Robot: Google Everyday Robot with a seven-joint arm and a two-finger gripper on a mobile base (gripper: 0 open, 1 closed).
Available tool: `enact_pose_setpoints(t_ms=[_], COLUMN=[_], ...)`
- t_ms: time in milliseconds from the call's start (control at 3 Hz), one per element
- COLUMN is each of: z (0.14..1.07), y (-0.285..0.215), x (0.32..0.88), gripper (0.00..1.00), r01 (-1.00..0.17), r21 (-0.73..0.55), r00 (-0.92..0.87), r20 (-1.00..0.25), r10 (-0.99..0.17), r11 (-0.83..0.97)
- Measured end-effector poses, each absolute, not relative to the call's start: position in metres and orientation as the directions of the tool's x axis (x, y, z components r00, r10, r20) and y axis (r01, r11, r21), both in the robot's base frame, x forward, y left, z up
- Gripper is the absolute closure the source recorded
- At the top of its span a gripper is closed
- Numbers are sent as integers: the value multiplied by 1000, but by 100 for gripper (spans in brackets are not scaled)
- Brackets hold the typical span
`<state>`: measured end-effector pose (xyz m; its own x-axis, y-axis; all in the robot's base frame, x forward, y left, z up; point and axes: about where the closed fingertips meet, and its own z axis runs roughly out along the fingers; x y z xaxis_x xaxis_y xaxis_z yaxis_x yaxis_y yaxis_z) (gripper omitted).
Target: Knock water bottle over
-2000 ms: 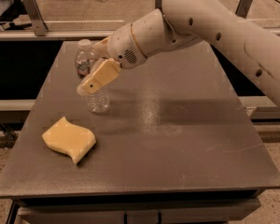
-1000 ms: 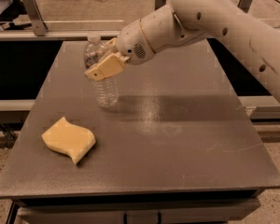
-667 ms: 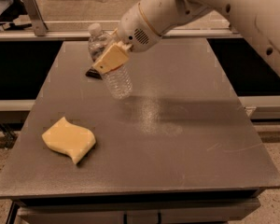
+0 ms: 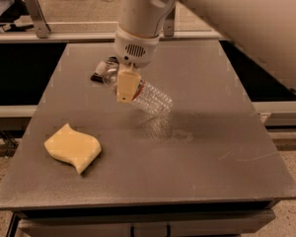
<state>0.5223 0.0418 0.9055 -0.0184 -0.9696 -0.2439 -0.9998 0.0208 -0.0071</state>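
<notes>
The water bottle (image 4: 150, 98) is clear and ribbed, with a label band edged in red near its neck. It is tilted steeply, almost lying flat, with its cap end toward the upper left and its base toward the lower right, just above the grey table (image 4: 202, 147). My gripper (image 4: 116, 81) is shut on the bottle near its neck. A tan finger (image 4: 127, 86) crosses the front of the bottle and a dark object on the table (image 4: 98, 76) shows behind it. The cap sticks out to the upper left of the fingers. The large white arm reaches down from the top right.
A yellow sponge (image 4: 73, 152) lies at the front left of the table. A metal rail (image 4: 64, 33) runs along the far edge. Dark gaps lie to the left and right of the table.
The bottle stood upright at the table's left middle; now it is tipped over to nearly horizontal in the gripper. The arm has swung toward the centre and turned at the wrist.
</notes>
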Motion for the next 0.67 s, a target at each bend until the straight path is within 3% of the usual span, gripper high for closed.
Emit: enact_pose_setpoints(t_ms=[333,667], z=[868,850], y=[3,-34], x=[507,517], gripper=[100,82], r01=[-999,-999], r21=[24,-34], r00=[22,-1], r20=[39,259], r10=[-999,-966], r11=[-22,-8])
